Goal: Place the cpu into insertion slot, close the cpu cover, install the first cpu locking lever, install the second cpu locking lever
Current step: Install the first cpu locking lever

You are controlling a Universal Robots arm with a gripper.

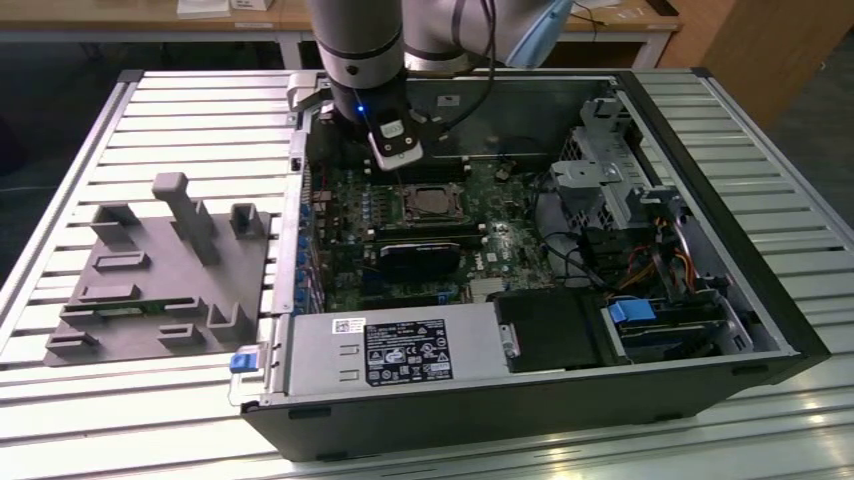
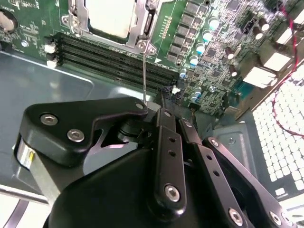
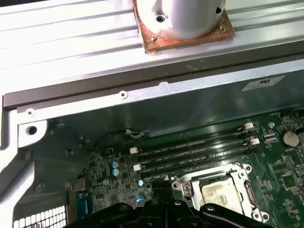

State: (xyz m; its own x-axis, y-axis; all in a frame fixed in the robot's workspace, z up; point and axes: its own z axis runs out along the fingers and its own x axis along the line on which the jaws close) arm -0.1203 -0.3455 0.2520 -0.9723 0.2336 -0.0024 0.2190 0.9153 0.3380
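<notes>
The tool (image 2: pixel 159 108) is pointing down over the green board (image 2: pixel 28 28), its fingers looking pressed together. A thin lever (image 2: pixel 144 71) is standing upright against its tip (pinched or merely touching, I cannot tell). The arm (image 1: pixel 358 40) is reaching down at a tilt into the open computer case (image 1: pixel 787 330) on the slatted worktop (image 1: pixel 187 110). Inside, the chip (image 2: pixel 108 14) is sitting in the socket (image 3: pixel 184 186), with the cover (image 2: pixel 142 21) lying flat around it. The case's sticker (image 1: pixel 407 352) is showing print too small to read.
</notes>
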